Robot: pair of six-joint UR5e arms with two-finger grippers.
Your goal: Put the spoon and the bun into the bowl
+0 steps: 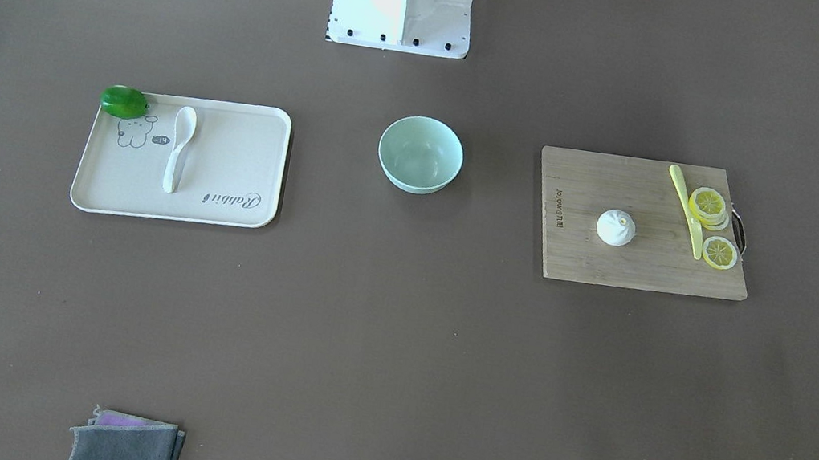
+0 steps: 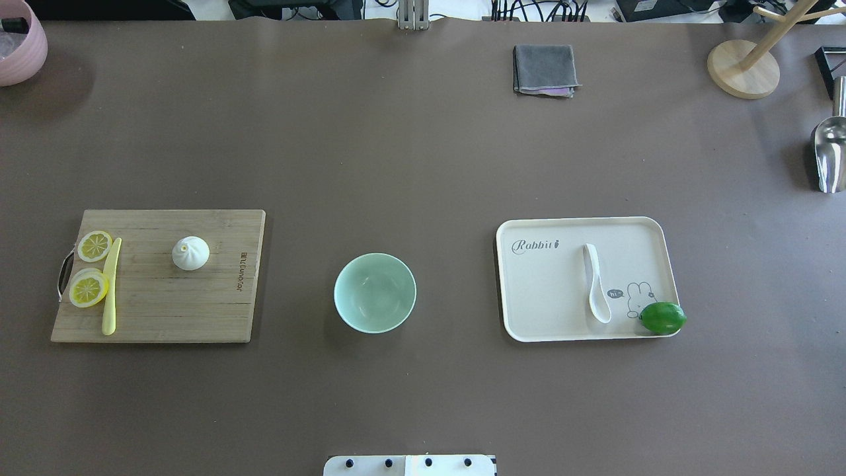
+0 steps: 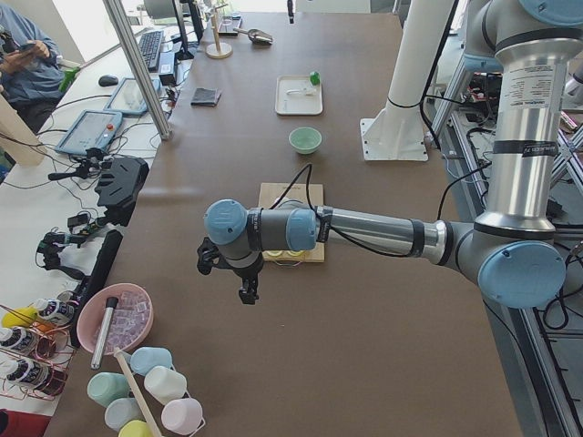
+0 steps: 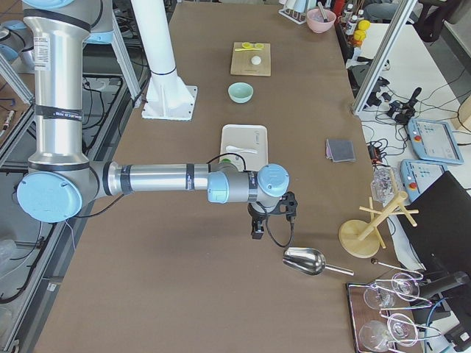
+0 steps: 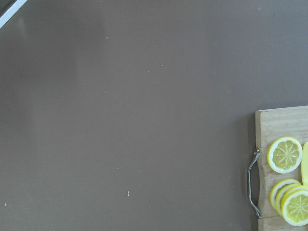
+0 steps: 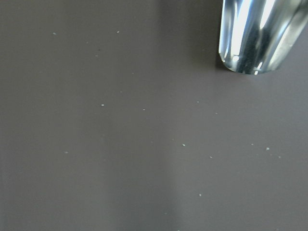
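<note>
A wide brown table (image 2: 423, 165) fills the workspace, with operator desks and equipment along its far edge. The layout looks set for two-armed work. The bowl (image 2: 375, 293) sits empty and upright in the middle, in front of the robot's base, probably so that either arm can reach it. The bun (image 2: 190, 253) rests on a wooden cutting board (image 2: 198, 311) on the robot's left side. It stands apart from the lemon slices (image 2: 94, 245) and the yellow-green knife (image 2: 110, 286) at the board's handle end. The spoon (image 2: 597, 284) lies on a cream tray (image 2: 548, 311) on the robot's right side, scoop toward the robot, with a green lime (image 2: 663, 318) near its scoop at the tray's corner.

The bun is small, white and domed, with pleats that gather at a white peak on top. The spoon is glossy white, with a deep oval scoop and a short curved handle. The bowl is pale mint, smooth-sided, and wide enough for both.

Neither item is in the bowl yet. The left gripper (image 3: 246, 291) hangs over bare table beyond the board's handle end. The right gripper (image 4: 257, 229) hangs near a metal scoop (image 4: 304, 260), well away from the tray. Each shows only in a side view, so whether its fingers are spread or closed cannot be told.
</note>
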